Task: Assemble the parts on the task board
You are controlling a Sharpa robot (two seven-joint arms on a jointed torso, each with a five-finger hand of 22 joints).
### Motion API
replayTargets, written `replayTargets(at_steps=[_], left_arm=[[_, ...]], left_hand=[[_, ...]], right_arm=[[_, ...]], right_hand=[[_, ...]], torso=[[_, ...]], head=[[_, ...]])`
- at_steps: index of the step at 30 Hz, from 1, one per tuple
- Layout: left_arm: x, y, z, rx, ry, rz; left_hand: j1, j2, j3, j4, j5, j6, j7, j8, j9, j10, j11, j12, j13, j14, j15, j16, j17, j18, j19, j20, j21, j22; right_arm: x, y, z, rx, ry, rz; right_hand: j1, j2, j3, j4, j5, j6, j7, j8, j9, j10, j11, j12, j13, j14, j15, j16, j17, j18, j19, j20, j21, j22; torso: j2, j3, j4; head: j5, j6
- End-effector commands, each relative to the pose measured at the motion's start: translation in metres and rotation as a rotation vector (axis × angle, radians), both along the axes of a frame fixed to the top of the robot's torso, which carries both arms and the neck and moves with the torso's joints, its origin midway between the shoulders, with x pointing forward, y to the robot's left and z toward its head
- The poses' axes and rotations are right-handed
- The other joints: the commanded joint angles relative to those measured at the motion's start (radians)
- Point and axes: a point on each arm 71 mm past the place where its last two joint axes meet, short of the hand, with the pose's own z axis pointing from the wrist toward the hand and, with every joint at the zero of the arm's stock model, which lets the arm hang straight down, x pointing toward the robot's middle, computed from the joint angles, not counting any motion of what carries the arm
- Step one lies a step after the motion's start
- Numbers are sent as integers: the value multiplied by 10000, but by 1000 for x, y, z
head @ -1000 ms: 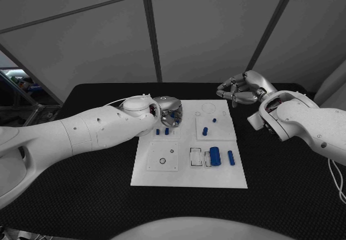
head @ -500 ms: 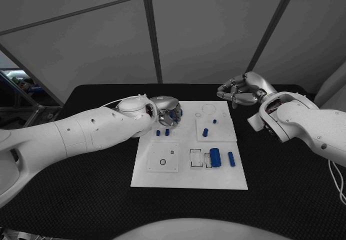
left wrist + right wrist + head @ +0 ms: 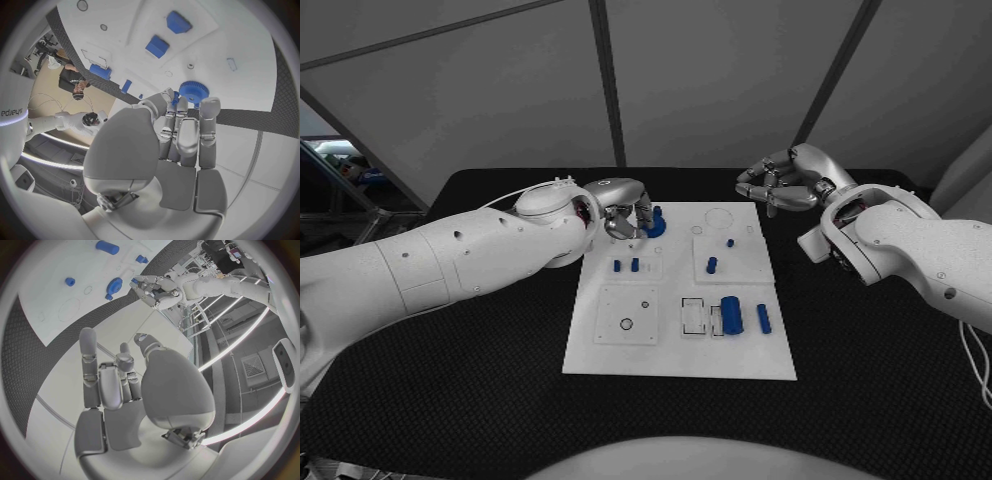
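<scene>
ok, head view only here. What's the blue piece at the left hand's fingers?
Observer: The left wrist view shows a round blue toothed wheel right at the left hand's fingertips.
Operator: Gripped?
Observer: The fingertips meet its rim on the palm side. I can't tell whether they pinch it.
Operator: Right hand carrying anything?
Observer: No. The right wrist view shows the right hand with a bare palm and its fingers apart.

Left hand (image 3: 626,212) crowds the task board (image 3: 679,355) far-left corner; near edge open.
</scene>
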Motion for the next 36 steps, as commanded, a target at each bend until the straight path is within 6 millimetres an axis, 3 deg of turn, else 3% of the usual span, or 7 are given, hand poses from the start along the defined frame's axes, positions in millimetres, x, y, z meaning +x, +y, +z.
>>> replayTargets(at_steps=[1, 12, 16, 31, 36], left_arm=[[-1, 7, 2, -358, 166, 166], [-11, 28, -10, -380, 672, 487], [-14, 30, -17, -377, 804, 528], [-13, 31, -24, -336, 948, 624], [-11, 31, -25, -365, 881, 710]], left_hand=[[-81, -45, 72, -2, -33, 93, -3, -62, 9, 72, 8, -45, 12, 58, -14, 7, 5, -483, 79, 10, 75, 21], [-139, -73, 70, -6, -40, 116, -7, -90, 9, 102, 10, -99, 12, 67, -12, 13, -5, -481, 69, 14, 64, 29], [-139, -73, 70, -6, -40, 116, -7, -90, 9, 102, 10, -99, 12, 67, -12, 13, -5, -481, 69, 14, 64, 29], [-202, -83, 71, 0, -43, 137, -14, -123, 8, 128, 7, -160, 13, -35, -11, -98, -319, -477, 58, 16, 51, 38], [-199, -72, 83, -7, -39, 138, -15, -134, 7, 134, 4, -176, 13, -40, -12, -105, -327, -476, 60, 14, 56, 46]], right_arm=[[0, -1, 1, -2, -92, -6], [0, -2, 1, -12, -82, -36], [0, -2, 1, -14, -82, -39], [0, -2, 1, -22, -85, -42], [0, -2, 1, -24, -85, -42]], right_hand=[[91, -1, 82, 5, 64, -49, -15, 46, 10, -17, -22, 22, 8, 173, -71, -41, 12, 184, 21, -20, -44, 3], [94, 1, 87, 5, 67, -49, -15, 49, 11, -15, -22, 24, 9, 174, -72, -39, 15, 184, 21, -21, -47, -1], [94, 1, 87, 5, 67, -49, -15, 49, 11, -15, -22, 24, 9, 174, -72, -39, 15, 184, 21, -21, -47, -1], [94, 1, 87, 5, 67, -49, -15, 49, 11, -15, -22, 24, 9, 174, -72, -39, 15, 184, 21, -21, -47, -1], [94, 1, 87, 5, 67, -49, -15, 49, 11, -15, -22, 24, 9, 174, -72, -39, 15, 184, 21, -21, -47, -1]], torso=[[-6, 9, -11], [0, 1, -9], [1, -8, -11], [2, 9, -19], [7, -4, -23]], head=[[18, -15], [40, -20], [30, -20], [51, -31], [33, -29]])
